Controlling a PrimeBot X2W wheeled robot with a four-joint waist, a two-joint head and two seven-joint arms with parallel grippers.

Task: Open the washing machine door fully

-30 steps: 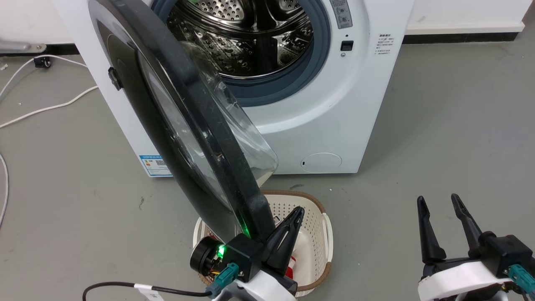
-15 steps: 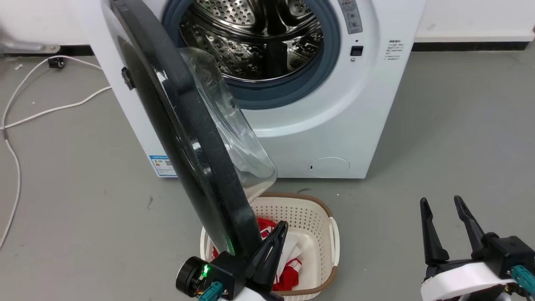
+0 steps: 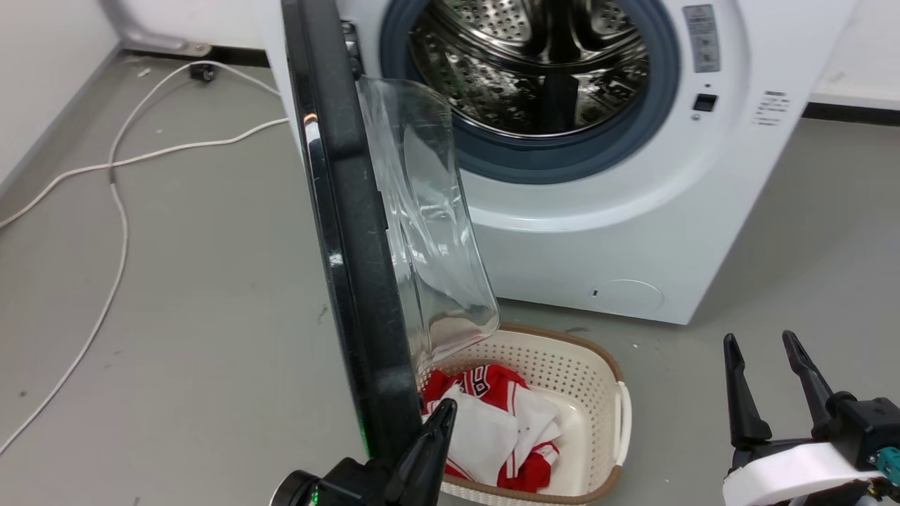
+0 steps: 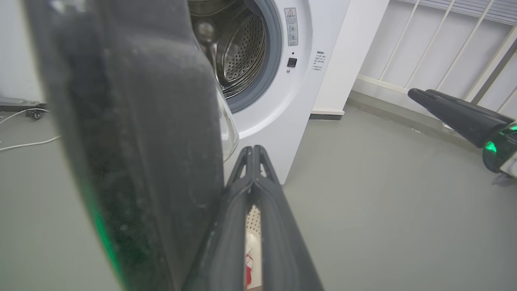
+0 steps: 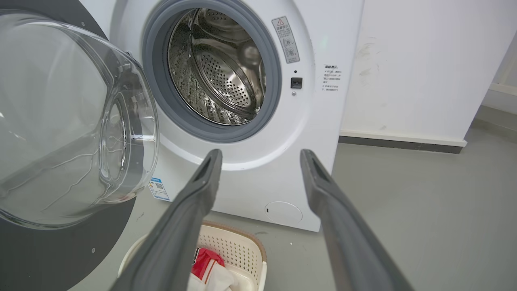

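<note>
Glossy black round door [image 3: 351, 246] edge-on beside tips-together left pincer [image 4: 252, 151]; right pincer [image 3: 759, 344] wide.

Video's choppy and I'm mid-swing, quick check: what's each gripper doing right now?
Left gripper: closed, nothing between the fingers, right beside the door edge.
Right gripper: open, empty.

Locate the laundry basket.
Head view, lower centre: the laundry basket stands on the floor before the washing machine, right of the lower edge of the washing machine door.
</note>
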